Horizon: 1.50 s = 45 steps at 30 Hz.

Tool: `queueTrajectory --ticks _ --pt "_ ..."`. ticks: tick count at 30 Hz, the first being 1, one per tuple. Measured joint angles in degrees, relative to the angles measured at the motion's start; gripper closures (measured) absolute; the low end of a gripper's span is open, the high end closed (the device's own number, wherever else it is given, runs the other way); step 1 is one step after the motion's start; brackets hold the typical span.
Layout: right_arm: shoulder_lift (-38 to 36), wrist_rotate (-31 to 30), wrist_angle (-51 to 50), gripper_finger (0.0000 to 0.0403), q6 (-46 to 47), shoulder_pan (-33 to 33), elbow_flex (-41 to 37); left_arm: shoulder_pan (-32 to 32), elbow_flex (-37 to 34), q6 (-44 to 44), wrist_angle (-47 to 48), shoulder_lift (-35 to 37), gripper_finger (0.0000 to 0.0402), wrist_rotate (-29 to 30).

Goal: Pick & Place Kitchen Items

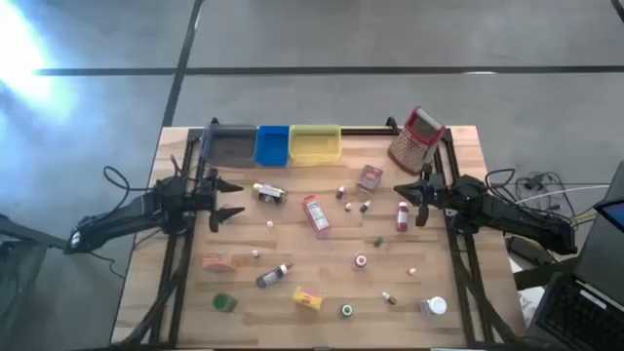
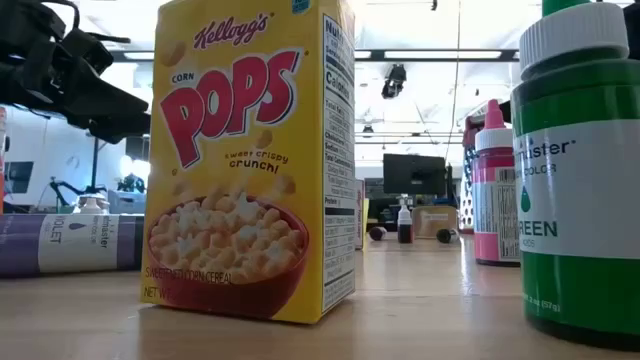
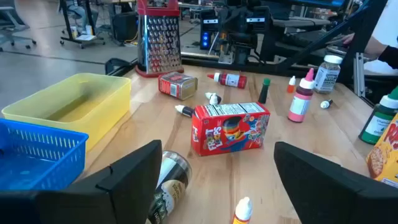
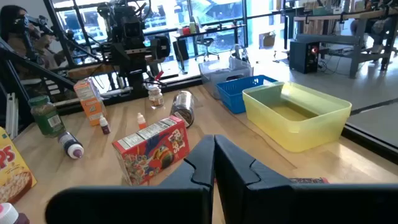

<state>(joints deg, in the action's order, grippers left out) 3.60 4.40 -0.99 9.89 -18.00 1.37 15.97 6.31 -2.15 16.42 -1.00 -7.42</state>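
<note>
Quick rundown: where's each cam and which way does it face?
High: overhead, slanting down toward the far side; both arms, left gripper open, right gripper shut.
Low: table height, level behind Corn Pops box; an arm upper left.
Left wrist: past open fingers toward grater.
Right wrist: past shut fingers toward yellow tray.
Both wrists share the red box.

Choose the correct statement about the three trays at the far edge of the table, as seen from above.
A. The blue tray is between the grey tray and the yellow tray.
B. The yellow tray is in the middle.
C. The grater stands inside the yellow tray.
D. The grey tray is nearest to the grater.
A: in the high view the blue tray sits between the grey tray and the yellow tray, while the grater stands apart on the wood.
</note>
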Motion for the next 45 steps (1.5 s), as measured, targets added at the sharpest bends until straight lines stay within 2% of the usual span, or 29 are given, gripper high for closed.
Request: queueTrajectory --ticks 37,45 --pt "-0.02 -0.02 0.47 0.0394 -0.1 -0.02 0.0 0.02 0.0 0.0 -0.02 -0.02 0.0085 0.02" --pt "-0.04 -0.02 8.39 0.0394 -1.99 0.0 0.0 0.0 0.0 0.0 0.0 -0.02 0.0085 0.0"
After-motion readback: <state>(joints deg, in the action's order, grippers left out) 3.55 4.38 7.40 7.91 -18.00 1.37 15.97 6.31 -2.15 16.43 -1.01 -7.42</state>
